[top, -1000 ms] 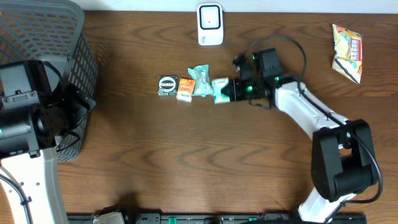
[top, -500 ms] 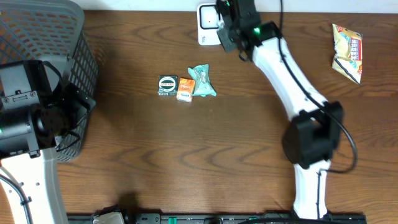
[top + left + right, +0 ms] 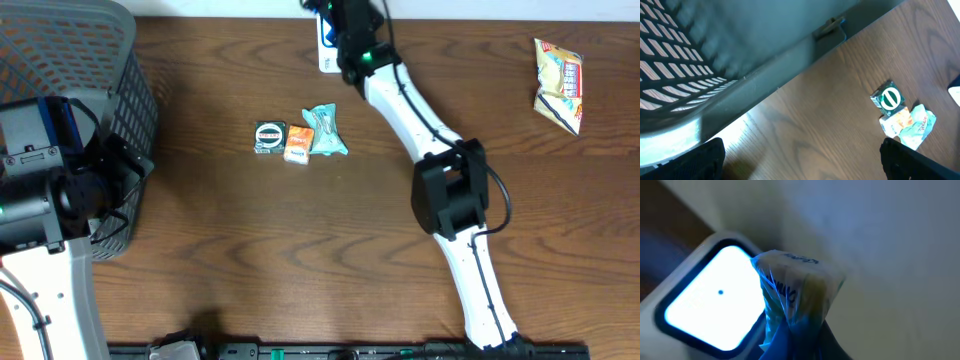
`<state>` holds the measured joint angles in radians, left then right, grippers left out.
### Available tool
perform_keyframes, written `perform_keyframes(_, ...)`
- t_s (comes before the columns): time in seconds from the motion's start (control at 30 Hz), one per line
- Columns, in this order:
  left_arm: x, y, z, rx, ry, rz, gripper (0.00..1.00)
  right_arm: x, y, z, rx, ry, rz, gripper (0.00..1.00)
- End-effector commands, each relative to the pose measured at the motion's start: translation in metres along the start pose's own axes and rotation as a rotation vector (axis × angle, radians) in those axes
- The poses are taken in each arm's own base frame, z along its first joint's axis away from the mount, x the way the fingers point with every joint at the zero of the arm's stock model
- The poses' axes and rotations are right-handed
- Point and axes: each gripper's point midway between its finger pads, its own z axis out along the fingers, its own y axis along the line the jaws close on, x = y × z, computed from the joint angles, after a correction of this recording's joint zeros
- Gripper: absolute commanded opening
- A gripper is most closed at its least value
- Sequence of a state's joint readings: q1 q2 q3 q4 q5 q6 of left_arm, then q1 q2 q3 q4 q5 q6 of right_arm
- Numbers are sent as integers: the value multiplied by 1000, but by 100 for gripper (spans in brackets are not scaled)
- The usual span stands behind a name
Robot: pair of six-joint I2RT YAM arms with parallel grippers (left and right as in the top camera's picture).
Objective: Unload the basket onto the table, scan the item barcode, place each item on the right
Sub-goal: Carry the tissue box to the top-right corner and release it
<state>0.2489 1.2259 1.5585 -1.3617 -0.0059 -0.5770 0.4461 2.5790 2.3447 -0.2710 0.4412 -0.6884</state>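
Jaws on the right gripper (image 3: 332, 18) pinch a packet (image 3: 795, 290) at the scanner (image 3: 325, 60); left gripper (image 3: 800, 157) gapes empty. Hold steady, barcode square to the lit window (image 3: 715, 305).

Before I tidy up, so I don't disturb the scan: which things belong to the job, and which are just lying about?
In the job: scanner; wrapped packet, held before it by the right gripper.
Lying about: green-logo packet; orange packet; teal packet; yellow snack bag; basket.
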Motion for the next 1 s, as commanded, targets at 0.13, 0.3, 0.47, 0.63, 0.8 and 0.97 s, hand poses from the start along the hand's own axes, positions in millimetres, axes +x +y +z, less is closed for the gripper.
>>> perform_keyframes(0.13,-3,1,-4,0,-15,-10,98,-26,14,-11,5,-50,-96,1)
perform_keyframes(0.3,-3,1,-4,0,-15,-10,97,-22,-1,-15,34,-24,0,1)
perform_keyframes(0.47,-3,1,-4,0,-15,-10,98,-3,-43,-24,53,38,138,1)
perform_keyframes(0.63,-3,1,-4,0,-15,-10,98,79,-114,-34,85,244,364,1)
perform_keyframes(0.8,-3,1,-4,0,-15,-10,98,188,-149,-38,92,508,470,1)
perform_keyframes(0.97,-3,1,-4,0,-15,-10,98,267,-160,-47,16,675,520,8)
